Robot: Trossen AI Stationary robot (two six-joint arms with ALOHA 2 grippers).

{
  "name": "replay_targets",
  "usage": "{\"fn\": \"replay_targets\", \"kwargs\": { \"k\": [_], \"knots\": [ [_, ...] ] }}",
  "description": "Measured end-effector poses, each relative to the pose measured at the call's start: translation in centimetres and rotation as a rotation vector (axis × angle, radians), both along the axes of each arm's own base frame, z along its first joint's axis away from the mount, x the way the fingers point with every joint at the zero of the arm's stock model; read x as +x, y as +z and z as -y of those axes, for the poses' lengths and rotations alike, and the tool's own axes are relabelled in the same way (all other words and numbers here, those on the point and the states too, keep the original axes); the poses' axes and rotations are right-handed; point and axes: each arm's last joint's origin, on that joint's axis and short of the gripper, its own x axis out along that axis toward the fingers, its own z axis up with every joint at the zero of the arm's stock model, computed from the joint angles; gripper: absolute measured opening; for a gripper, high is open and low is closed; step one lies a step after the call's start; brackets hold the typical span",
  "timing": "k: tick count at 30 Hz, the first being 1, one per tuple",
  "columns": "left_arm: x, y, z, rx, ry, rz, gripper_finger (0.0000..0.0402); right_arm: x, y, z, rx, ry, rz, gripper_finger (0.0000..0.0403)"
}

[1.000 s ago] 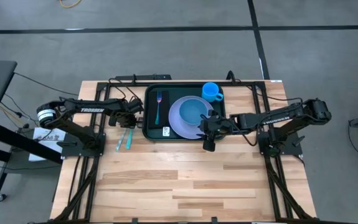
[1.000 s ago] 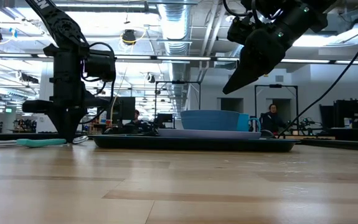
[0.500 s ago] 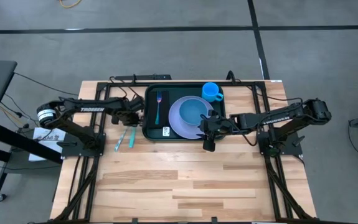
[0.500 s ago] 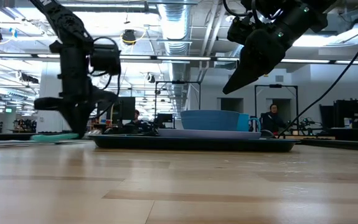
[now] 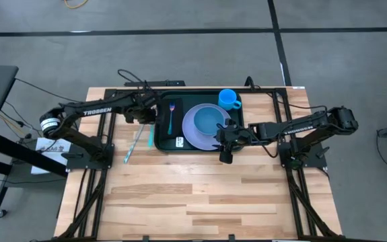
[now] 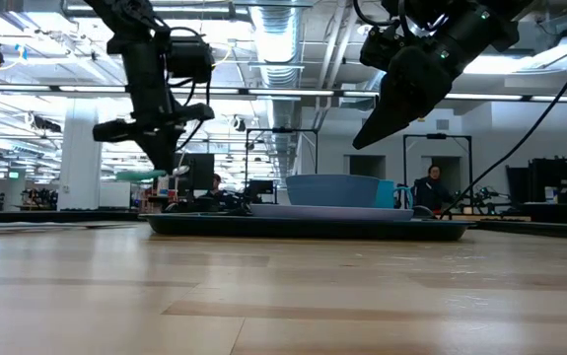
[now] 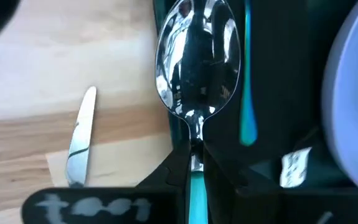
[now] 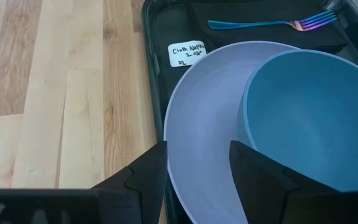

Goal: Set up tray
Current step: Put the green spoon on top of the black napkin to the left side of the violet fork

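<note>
Left tool (image 7: 194, 163) with spoon (image 7: 197, 65) above tray (image 5: 163, 144) edge

We count:
trays (image 5: 163, 141): one
plates (image 5: 192, 128): one
bowls (image 5: 210, 121): one
cups (image 5: 228, 99): one
forks (image 5: 171, 114): one
spoons (image 7: 197, 59): one
knives (image 7: 79, 137): one
napkins (image 8: 228, 34): one

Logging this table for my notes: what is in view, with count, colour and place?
tray: one, dark green-black, far middle of table
plate: one, lavender, on tray
bowl: one, blue, on plate
cup: one, blue, tray's far right corner
napkin: one, black, tray's left side
fork: one, teal handle, on napkin
spoon: one, teal handle, held at tray's left rim
knife: one, teal handle, on table left of tray
left gripper: shut on spoon
right gripper: open, above tray's near edge
</note>
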Motion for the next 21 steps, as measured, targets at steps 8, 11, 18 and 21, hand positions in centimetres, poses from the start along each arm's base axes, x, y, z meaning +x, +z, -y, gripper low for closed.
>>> {"fn": "replay_targets", "kwargs": {
  "k": [8,11,18,21],
  "knots": [
    [2.1,0.0,-2.5,0.038,0.015,-0.041,0.0013,0.1,0.1,0.0,-0.013,0.012,0.008,0.0164],
    [4.0,-1.0,-3.7,0.019,-0.038,-0.092,0.0013,0.1,0.1,0.0,-0.018,0.017,0.009,0.0164],
    [6.2,-2.7,-7.0,-0.023,-0.03,-0.164,0.0013,0.0,0.0,0.0,-0.019,0.018,-0.005,0.0164],
    [6.8,-2.8,-7.5,-0.047,-0.028,-0.139,0.0013,-0.1,-0.1,0.0,-0.019,0.018,-0.02,0.0164]
  ]
}}
